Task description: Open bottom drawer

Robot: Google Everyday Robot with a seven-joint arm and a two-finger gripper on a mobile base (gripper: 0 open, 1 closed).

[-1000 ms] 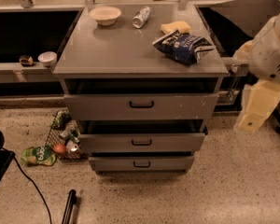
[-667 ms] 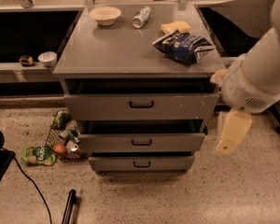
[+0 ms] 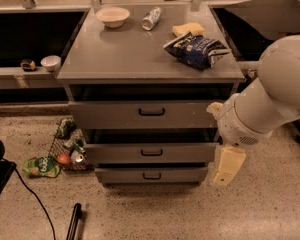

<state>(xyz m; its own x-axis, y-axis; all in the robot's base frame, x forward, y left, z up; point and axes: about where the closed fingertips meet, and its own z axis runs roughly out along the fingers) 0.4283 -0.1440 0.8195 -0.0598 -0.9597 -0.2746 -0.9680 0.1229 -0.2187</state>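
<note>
**Gripper low at the cabinet's right corner, handle off to its side**

Nearest me, over the speckled floor (image 3: 155,214), the gripper (image 3: 228,166) hangs point-down just beside the cabinet's right front corner. It shows as two cream fingers, spread wide apart; it holds nothing I can see. The bottom drawer (image 3: 180,175) sits lowest in the stack, looking shut or nearly so, its slim front running straight across. Its small black loop handle (image 3: 151,176) lies at the centre, well to the left of the gripper as I look, and about level with its lower end. The reach looks to me like a drop rather than a sideways one.

The arm (image 3: 270,104) comes in from the right, its thick white forearm sloping down to the wrist. Behind are the middle drawer (image 3: 190,152) and top drawer (image 3: 110,115). Farthest, the cabinet top (image 3: 120,54) carries a bowl (image 3: 113,16), a can (image 3: 151,18) and a chip bag (image 3: 197,49).
</note>
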